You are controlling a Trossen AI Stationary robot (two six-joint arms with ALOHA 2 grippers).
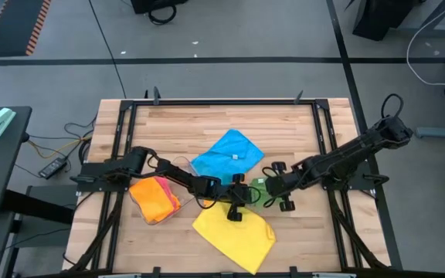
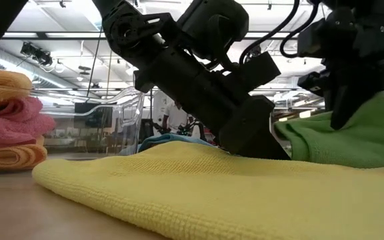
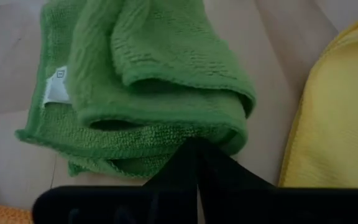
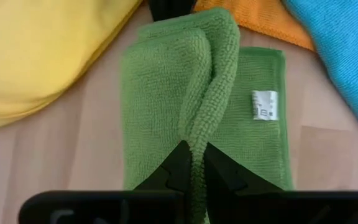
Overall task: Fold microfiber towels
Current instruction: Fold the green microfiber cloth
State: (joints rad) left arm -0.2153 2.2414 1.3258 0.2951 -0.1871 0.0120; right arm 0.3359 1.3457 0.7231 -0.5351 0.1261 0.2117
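Both sets of jaws, you'll see, are pinched onto the green towel point(image 1: 258, 190) just right of centre in the high view: the left gripper point(image 3: 197, 163) has its tips pressed together on a folded edge, and the right gripper point(image 4: 194, 163) nips a raised ridge of the same cloth between narrow fingers. You can find the yellow towel point(image 1: 235, 235) spread below it toward the bottom centre, the blue towel point(image 1: 226, 155) above at centre, and a folded stack of orange and pink towels point(image 1: 155, 198) at lower left on the wooden table point(image 1: 184, 127).
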